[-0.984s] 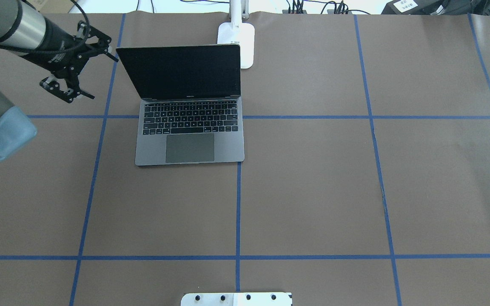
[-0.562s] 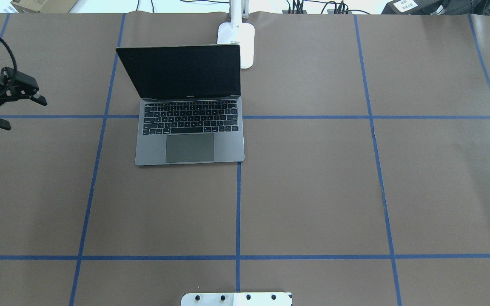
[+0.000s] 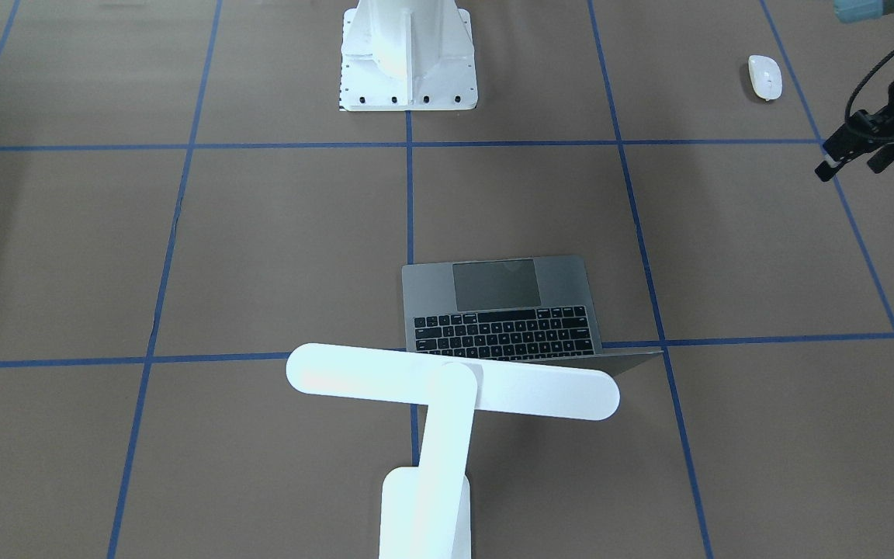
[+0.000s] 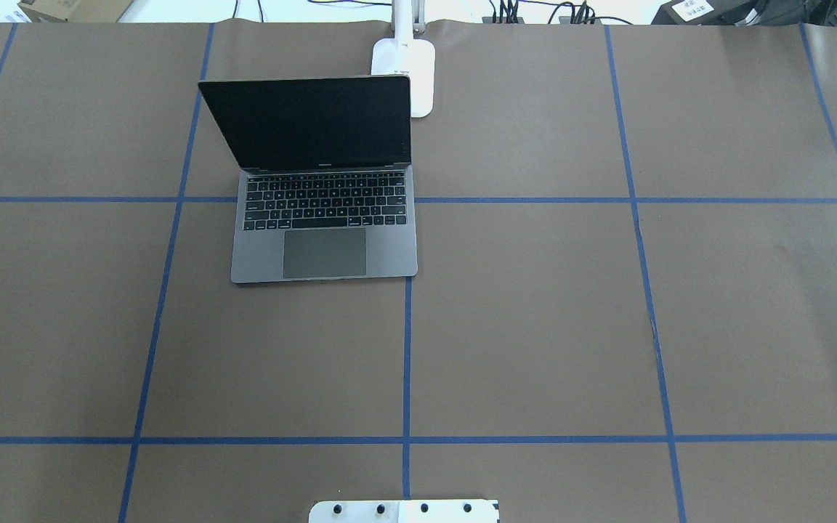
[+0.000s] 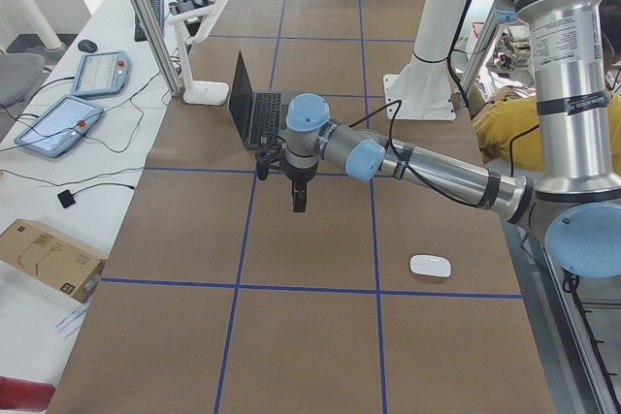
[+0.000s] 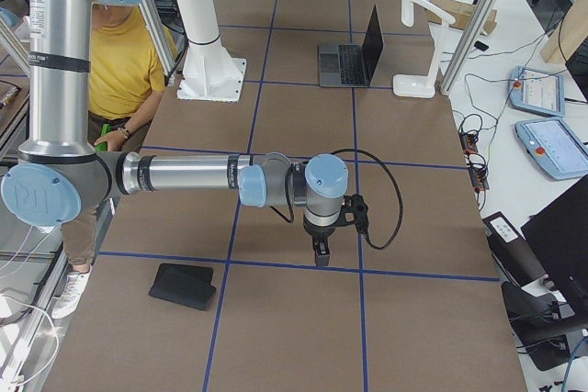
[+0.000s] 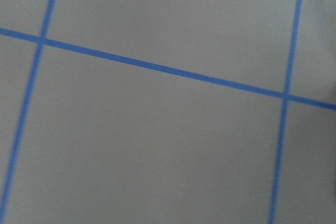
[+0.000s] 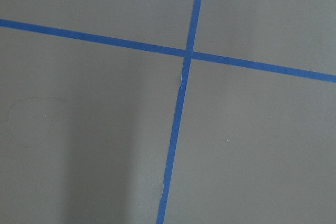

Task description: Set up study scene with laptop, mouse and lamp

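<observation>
The left gripper [image 3: 850,164] hangs above the table [image 4: 535,327] with its fingers spread apart and nothing between them; the mouse [image 3: 765,77] lies near it, closer to the robot's side, not touched; the laptop [image 4: 324,218] stands open well apart from both, the lamp [image 3: 453,384] standing just behind its screen; the right gripper [image 6: 319,254] points down over the table's other end, and I cannot tell how wide its fingers stand
</observation>
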